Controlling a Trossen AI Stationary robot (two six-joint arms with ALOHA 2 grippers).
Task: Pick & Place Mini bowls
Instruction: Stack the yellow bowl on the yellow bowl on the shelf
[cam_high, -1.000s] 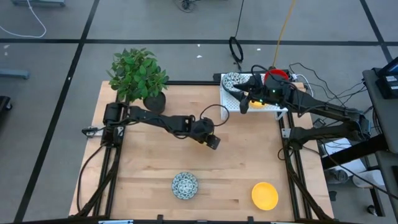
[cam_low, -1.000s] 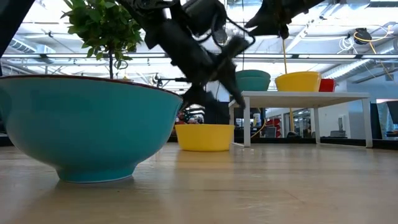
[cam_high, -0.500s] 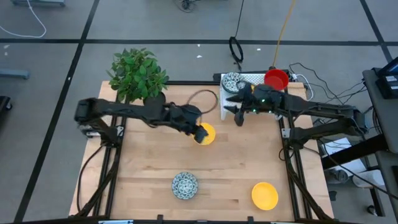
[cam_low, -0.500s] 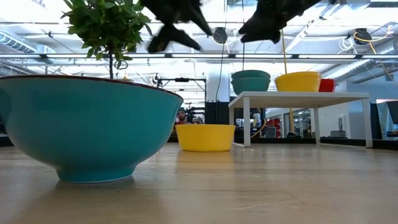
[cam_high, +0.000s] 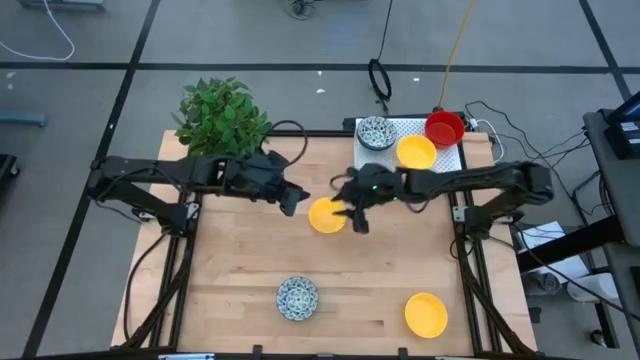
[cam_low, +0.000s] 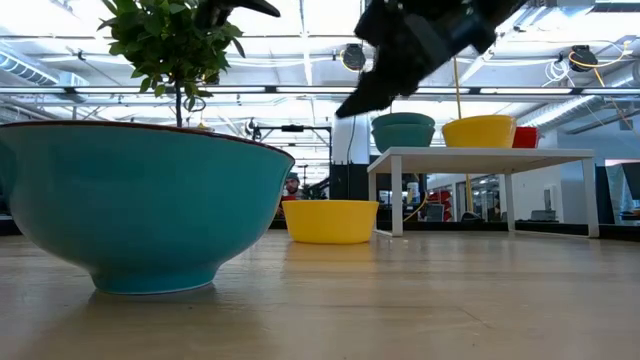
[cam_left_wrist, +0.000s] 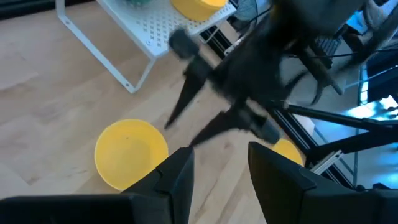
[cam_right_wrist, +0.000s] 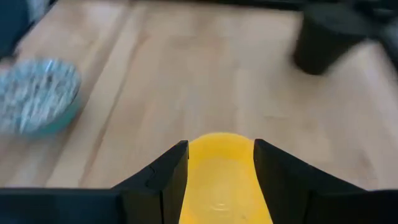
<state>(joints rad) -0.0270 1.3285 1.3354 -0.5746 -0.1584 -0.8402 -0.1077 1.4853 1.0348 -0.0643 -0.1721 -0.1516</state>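
Note:
A yellow mini bowl sits upright on its base at the table's middle. My right gripper hovers open just to its right, and in the right wrist view the bowl shows between the fingers. My left gripper, open, hangs just left of the bowl. A patterned bowl and another yellow bowl rest near the near edge. On the white rack stand a patterned bowl, a yellow bowl and a red bowl.
A potted leafy plant stands at the far left corner, behind my left arm. The rack fills the far right corner. Cables lie beyond the far edge. Bare wood lies between the middle bowl and the two near bowls.
My left gripper has risen from the middle yellow bowl and drawn back toward the far left; the bowl stays on the table. My right gripper has left the rack, where a yellow bowl now stands uncovered, and has swung toward the table's left and near side, up to the middle bowl.

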